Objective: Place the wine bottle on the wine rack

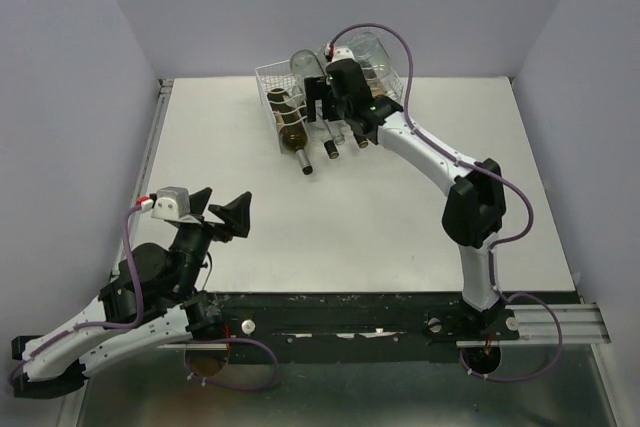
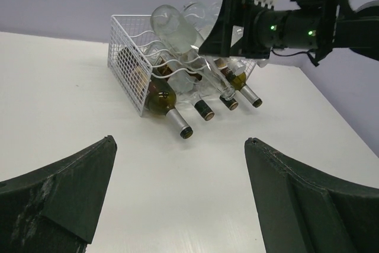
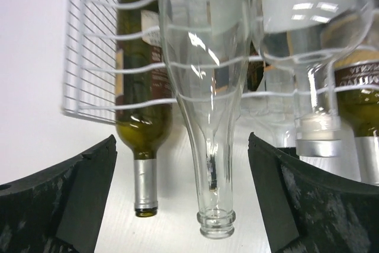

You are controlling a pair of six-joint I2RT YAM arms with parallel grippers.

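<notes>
Right gripper (image 3: 183, 197), jaws open: between them the wine bottle (image 3: 204, 87) on the wine rack (image 3: 89, 45), probably rigid, slippery, fragile glass, best held by its neck.

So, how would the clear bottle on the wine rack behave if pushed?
The clear glass bottle looks empty, so it is probably light. Its smooth round body may roll, though the wavy wires of the wine rack likely cradle it. Being glass, it is probably fragile.
</notes>
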